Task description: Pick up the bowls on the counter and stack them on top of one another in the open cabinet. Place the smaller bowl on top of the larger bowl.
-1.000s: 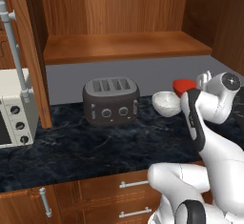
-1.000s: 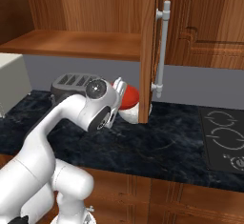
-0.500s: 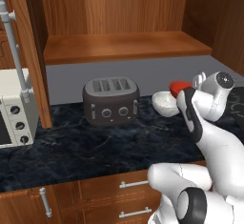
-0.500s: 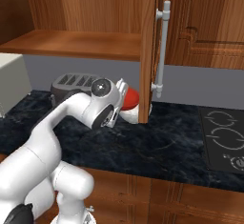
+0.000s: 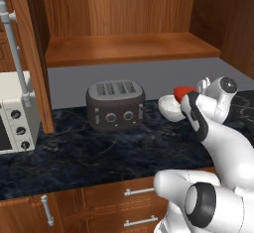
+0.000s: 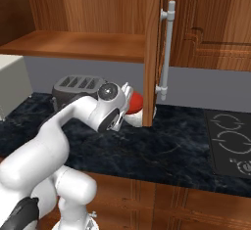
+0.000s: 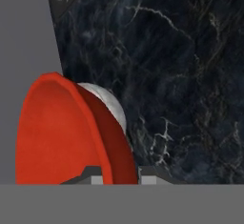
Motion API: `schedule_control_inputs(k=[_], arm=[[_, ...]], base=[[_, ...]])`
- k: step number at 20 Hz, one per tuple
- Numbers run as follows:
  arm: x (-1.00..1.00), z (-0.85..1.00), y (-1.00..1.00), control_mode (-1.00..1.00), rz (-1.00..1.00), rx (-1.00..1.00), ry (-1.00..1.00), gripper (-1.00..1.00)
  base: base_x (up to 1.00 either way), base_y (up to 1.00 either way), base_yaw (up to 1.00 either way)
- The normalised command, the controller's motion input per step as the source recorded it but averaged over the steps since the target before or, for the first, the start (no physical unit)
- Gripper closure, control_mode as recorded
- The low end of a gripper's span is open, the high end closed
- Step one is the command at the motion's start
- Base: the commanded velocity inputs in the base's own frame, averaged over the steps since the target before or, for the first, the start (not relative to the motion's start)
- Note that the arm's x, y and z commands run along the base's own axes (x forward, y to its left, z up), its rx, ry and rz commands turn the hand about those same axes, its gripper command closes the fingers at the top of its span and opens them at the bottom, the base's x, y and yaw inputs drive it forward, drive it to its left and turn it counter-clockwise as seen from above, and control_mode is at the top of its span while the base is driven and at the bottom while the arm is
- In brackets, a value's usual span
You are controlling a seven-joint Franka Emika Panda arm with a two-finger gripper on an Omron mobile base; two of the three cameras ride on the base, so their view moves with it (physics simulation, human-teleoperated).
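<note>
Red bowl point(image 7: 66, 132) pinched at its rim by the gripper point(image 7: 121, 176), lifted above the tabletop point(image 5: 99, 152), speckled bowl point(image 5: 168, 107) alongside.

The white Franka arm with dark joints is reaching forward and bending down at the wrist. Its two-finger gripper point(image 7: 121, 176) is standing closed, one small dark fingertip point(image 7: 97, 174) lying inside the rim of the shallow glossy red bowl point(image 7: 66, 132) and the other outside it, pinching the rim.
</note>
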Motion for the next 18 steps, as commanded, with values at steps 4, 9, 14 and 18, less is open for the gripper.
schedule_control_inputs(k=[4,9,14,18], arm=[[0.21,-0.09,-0.02,-1.0,0.0,0.0,0.01,1.0],[0.19,-0.09,-0.08,-1.0,0.0,-0.01,0.03,1.0],[0.15,-0.1,-0.12,-1.0,0.0,-0.01,0.04,1.0],[0.18,-0.11,-0.08,-1.0,0.0,-0.01,0.05,1.0]], base=[[0.0,0.0,0.0],[0.0,0.0,0.0],[0.0,0.0,0.0],[0.0,0.0,0.0]])
